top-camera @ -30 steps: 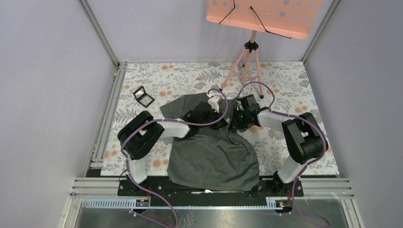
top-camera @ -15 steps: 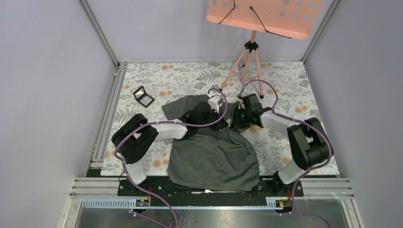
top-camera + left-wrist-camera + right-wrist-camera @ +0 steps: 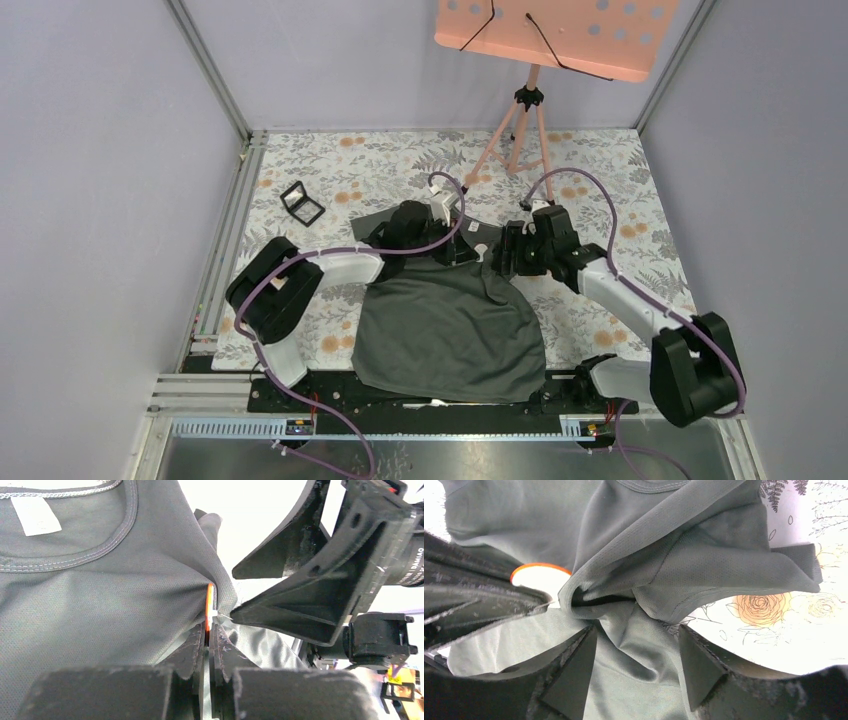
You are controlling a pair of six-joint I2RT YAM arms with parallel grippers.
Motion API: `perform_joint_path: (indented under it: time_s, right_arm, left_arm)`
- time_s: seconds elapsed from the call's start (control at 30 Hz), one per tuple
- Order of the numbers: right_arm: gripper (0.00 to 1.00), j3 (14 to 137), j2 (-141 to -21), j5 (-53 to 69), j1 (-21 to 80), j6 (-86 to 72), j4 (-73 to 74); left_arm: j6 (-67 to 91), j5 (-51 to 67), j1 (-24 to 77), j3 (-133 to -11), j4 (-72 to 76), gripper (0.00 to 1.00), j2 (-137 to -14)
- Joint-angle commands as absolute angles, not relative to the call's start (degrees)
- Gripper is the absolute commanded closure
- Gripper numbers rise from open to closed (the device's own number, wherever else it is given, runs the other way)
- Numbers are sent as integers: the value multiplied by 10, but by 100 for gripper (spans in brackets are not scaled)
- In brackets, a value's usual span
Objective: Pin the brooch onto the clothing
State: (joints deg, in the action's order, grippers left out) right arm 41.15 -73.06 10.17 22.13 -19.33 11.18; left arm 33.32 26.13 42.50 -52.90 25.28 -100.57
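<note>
- Brooch (image 3: 208,605): seen edge-on from the left wrist as a thin orange rim. From the right wrist it shows an orange rim around a pale face. It stands upright against a raised fold of the clothing (image 3: 100,595), a short way from the collar.
- Left gripper (image 3: 208,630): fingers clenched on the brooch's lower edge, with only a narrow slit between them.
- Clothing: a grey-green T-shirt spread flat on the near half of the table (image 3: 620,190), bunched into ridges at its far end. A white label (image 3: 35,515) sits inside the neck.
- Right gripper (image 3: 636,665): fingers (image 3: 574,675) released and standing well apart. Loose cloth lies in the gap, unpinched. One fingertip points at the brooch from just beside it.
- Overhead view: both grippers meet over the shirt's far edge, the brooch showing as a small white disc between them.
- Surroundings: a black square case (image 3: 302,203) far left, well apart from the shirt, and an orange music stand (image 3: 555,35) at the back.
</note>
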Motion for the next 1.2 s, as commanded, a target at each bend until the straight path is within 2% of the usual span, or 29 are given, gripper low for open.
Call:
perform_joint_path:
  time_s: [0.0,0.37,0.53,0.97,1.17]
  right_arm:
    - [30,387,-672,118,222,-178,98]
    - [28,297,-571,268,213,-159,-60]
    - [29,300,-579,285,213,-150,-66]
    - [30,297,-621,344,217,-143,-94]
    - [35,295,-629,338,218,-145,-97]
  left_arm:
    - [342,342,404,-548,282,100,-1007]
    - [293,455,376,-552,230,100,-1005]
    - [272,502,375,-554,207,100,-1002]
    - [271,527,374,-551,205,100,-996]
    - [276,538,371,-554,209,100,-992]
